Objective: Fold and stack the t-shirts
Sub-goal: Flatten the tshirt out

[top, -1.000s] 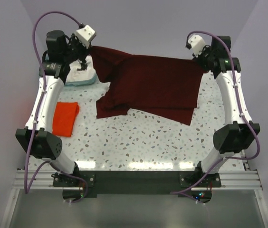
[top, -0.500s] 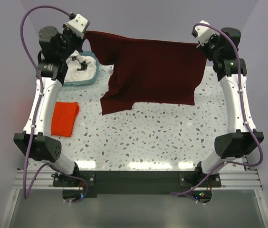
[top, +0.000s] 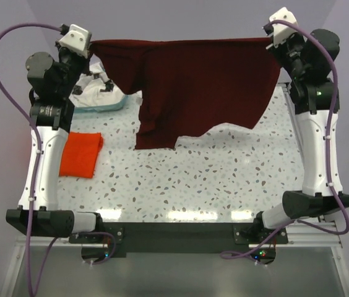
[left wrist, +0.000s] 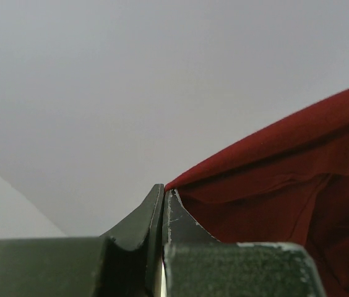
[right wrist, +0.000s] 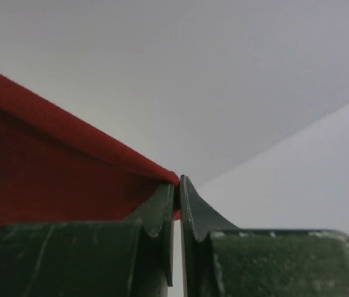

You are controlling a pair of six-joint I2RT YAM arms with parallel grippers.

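Maroon t-shirt [top: 193, 86] hung stretched between two raised grippers in the overhead view. The left gripper [top: 93, 44] pinched one top corner and the right gripper [top: 268, 41] pinched the other. The upper edge ran almost straight from one to the other. Below that edge the cloth dropped as a wide sheet. Its uneven lower hem hung lowest toward the left gripper's side. Whether that lowest part touched the speckled table [top: 224, 179] could not be told.

The wrist cameras showed what the overhead camera could not. Each pair of jaws was pressed together with a thin fold of maroon cloth caught at the tips. From the left wrist the shirt spread away to the right of the fingers. From the right wrist it spread to the left. Behind both was plain pale wall.

Only the overhead view showed the rest. Below the left gripper sat a teal basket [top: 103, 106] holding a crumpled white t-shirt [top: 93, 86] with black print. Nearer the left arm's base, well apart from the hanging shirt, lay a folded orange-red t-shirt [top: 80, 154]. Bare speckled tabletop showed between the hanging hem and the table's near edge.

Counted: three t-shirts, one basket, two arms.
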